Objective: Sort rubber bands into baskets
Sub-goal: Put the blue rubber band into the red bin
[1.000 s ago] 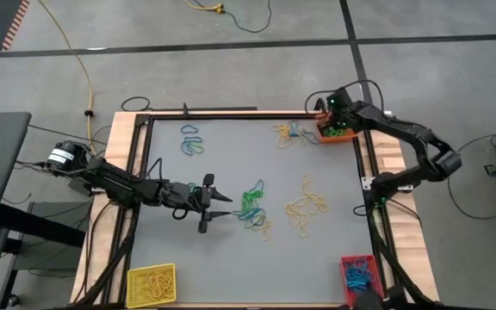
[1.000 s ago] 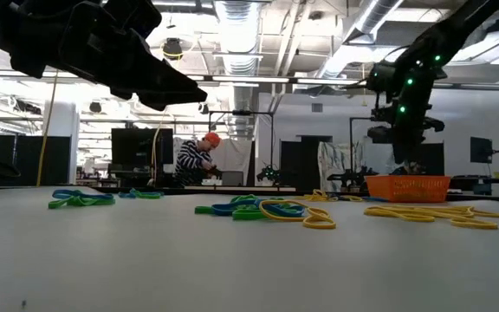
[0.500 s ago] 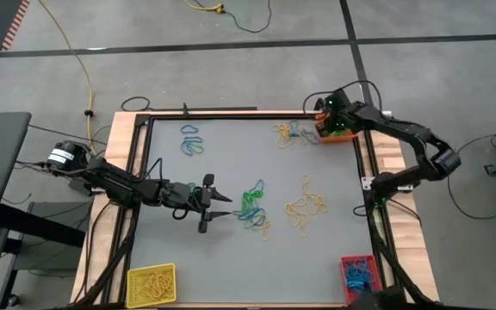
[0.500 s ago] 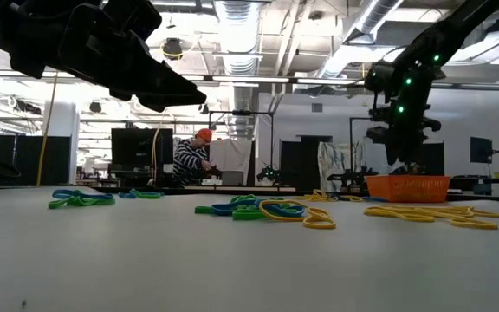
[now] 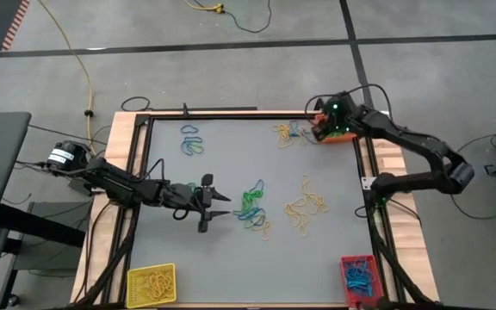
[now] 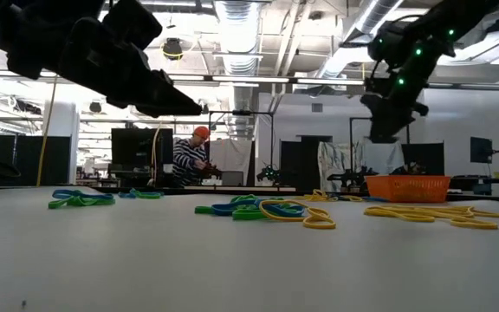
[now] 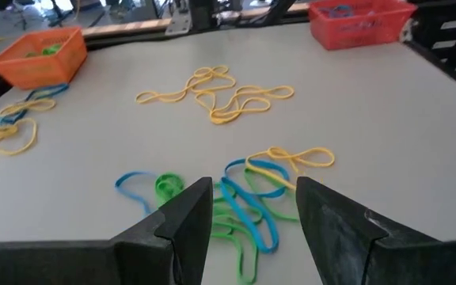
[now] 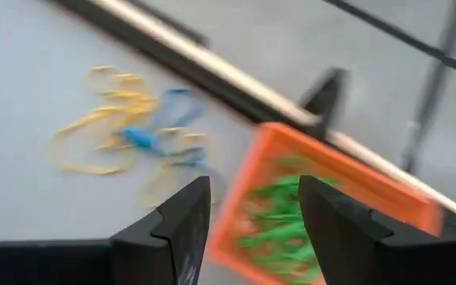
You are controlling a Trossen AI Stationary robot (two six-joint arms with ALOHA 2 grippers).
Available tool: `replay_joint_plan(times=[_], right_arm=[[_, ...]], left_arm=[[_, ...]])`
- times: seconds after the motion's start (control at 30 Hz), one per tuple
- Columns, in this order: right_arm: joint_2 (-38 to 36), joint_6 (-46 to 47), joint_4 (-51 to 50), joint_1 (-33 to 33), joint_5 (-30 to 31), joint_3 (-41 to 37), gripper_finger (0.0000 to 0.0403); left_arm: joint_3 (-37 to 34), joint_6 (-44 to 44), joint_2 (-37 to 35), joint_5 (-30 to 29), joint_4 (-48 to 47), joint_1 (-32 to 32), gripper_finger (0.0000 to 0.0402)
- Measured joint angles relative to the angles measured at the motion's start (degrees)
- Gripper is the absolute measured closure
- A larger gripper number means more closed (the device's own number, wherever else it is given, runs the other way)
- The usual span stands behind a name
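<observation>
Rubber bands (image 5: 254, 209) mid-table, heap elongated front to back – both end effectors (image 5: 214, 202) (image 5: 317, 127) spread, empty.

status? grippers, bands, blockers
Right gripper open, empty, over orange basket. Left gripper open above mixed bands mid-table. Nothing in the way.

text: none legible | labels: none | numbers: none | signs: none

Three baskets: yellow (image 5: 151, 283), orange (image 5: 338, 134), red (image 5: 358, 277); two hands.
</observation>
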Motion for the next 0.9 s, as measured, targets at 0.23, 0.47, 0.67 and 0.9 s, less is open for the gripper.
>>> replay_joint_plan(times=[0.23, 0.47, 0.67, 0.9], right_arm=[[-0.07, -2.91, 0.08, 11.50, -4.57, 0.00, 0.0182], [0.00, -2.83, 0.36, 24.07, -4.59, -0.09, 0.0182], [0.00, -2.40, 7.17, 33.94, -4.59, -3.08, 0.0182], [0.17, -1.20, 19.79, 41.34, -3.81, -8.74, 0.0182]], left_arm=[[0.00, -1.13, 0.00, -4.76, -2.20, 0.07, 0.0227], [0.04, -3.38, -0.12, -8.53, -5.83, 1.51, 0.0227], [0.04, -11.60, -3.34, -11.22, -17.86, 5.96, 0.0227], [0.07, -20.61, -11.86, -10.68, -34.67, 8.98, 0.0227]])
